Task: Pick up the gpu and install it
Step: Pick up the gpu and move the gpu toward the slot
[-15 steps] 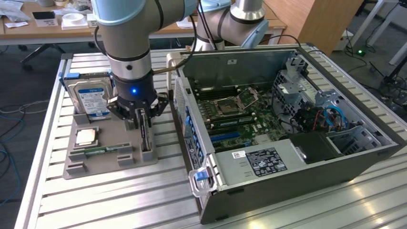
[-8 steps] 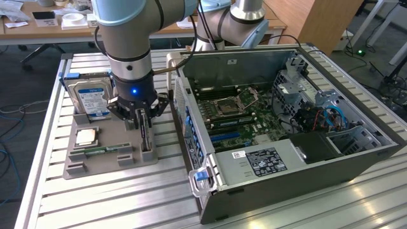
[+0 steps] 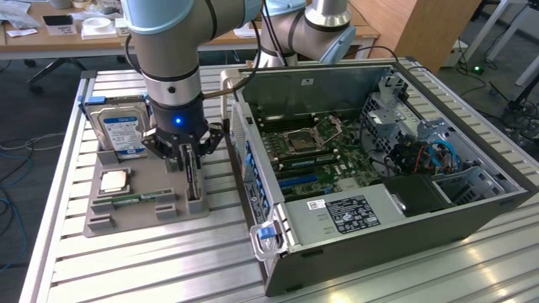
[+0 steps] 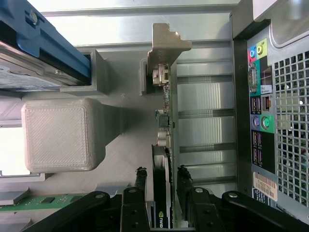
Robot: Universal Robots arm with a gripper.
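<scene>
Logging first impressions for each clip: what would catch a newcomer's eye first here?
The arm's gripper sits low over the grey parts tray at the exterior view's left, its open fingers either side of the gpu, which stands on edge there. Next comes the big open computer case at the exterior view's right, its motherboard exposed. A blue-labelled hard drive stands upright at the tray's far end.

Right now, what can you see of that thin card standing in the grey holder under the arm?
The gpu is a thin flat card standing on edge in the grey plastic holder, beside the open computer case. It has a green circuit board, a black face and a silver metal bracket at one end. The tool straddles it, a finger on each side, with slim gaps showing.
</scene>
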